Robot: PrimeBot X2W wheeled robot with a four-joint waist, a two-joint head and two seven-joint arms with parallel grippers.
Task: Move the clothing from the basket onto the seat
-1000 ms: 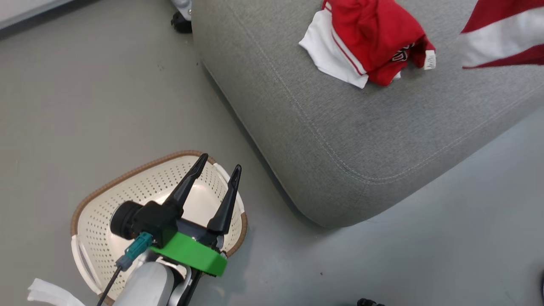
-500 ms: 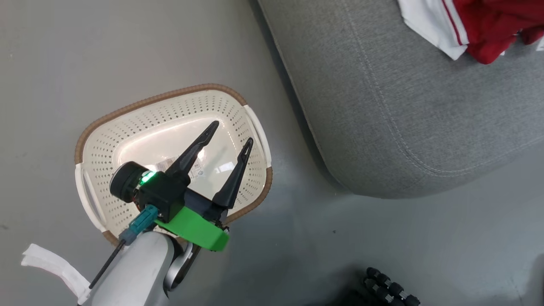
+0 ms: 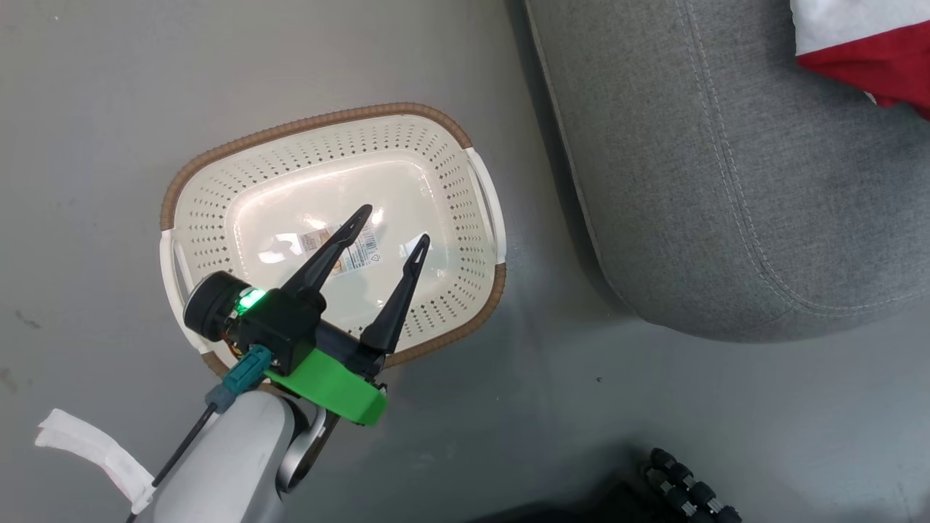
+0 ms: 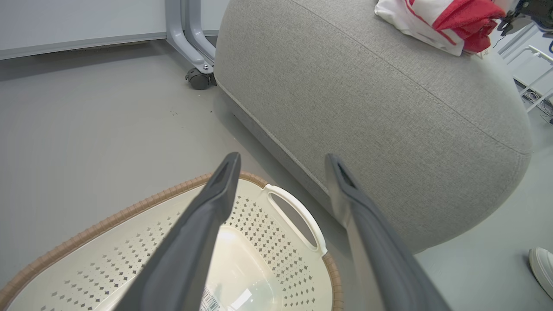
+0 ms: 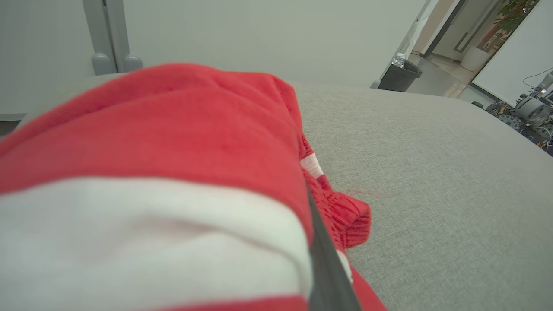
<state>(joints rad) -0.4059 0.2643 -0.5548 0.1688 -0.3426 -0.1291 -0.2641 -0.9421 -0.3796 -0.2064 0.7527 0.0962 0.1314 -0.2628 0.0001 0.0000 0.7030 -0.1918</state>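
Observation:
The cream basket [image 3: 305, 123] stands on the floor with nothing in it but the paper label [image 3: 341, 250] on its bottom. My left gripper [image 3: 395, 225] hangs open above it, fingers spread; in the left wrist view the left gripper [image 4: 283, 159] points over the basket [image 4: 129, 210] toward the seat [image 4: 389, 108]. The grey seat [image 3: 726, 181] is to the right, with red and white clothing [image 3: 872, 51] lying on it, as in the left wrist view [image 4: 449, 17]. A second garment [image 5: 173, 129] drapes over my right gripper [image 5: 259, 203] just above the seat [image 5: 432, 172]; one dark finger [image 5: 324, 259] shows.
A black ribbed part [image 3: 690, 487] sits at the bottom edge of the head view. Grey frame legs with a caster [image 4: 198, 80] stand behind the seat. A white shoe [image 4: 542, 268] is on the floor at the right. A dark bin [image 5: 397, 71] stands far off.
The head camera has swung, so the basket now sits higher and nearer the middle and the seat slid right. The left gripper stays open over the basket.

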